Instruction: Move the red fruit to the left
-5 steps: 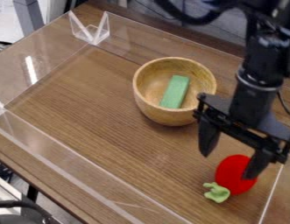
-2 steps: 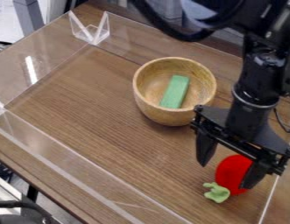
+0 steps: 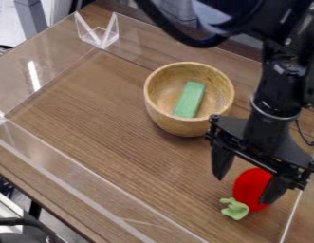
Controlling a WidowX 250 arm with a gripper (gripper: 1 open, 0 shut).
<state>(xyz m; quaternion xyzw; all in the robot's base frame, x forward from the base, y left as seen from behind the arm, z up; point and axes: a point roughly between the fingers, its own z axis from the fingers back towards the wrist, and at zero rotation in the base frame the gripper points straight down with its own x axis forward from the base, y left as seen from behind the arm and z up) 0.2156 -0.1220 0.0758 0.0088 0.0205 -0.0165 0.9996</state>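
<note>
The black gripper (image 3: 255,178) points down with its jaws spread wide on both sides of the smooth red fruit (image 3: 254,187), holding nothing. The fruit lies on the wood-grain table (image 3: 96,133), near the right front corner. A round wooden bowl (image 3: 189,98) contains a green rectangular block (image 3: 190,99).

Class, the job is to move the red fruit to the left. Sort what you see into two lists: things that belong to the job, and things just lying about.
Belongs to the job:
- red fruit, near the tray's right edge
- gripper, open, straddling the fruit

Just lying about:
- wooden bowl
- green block, inside the bowl
</note>
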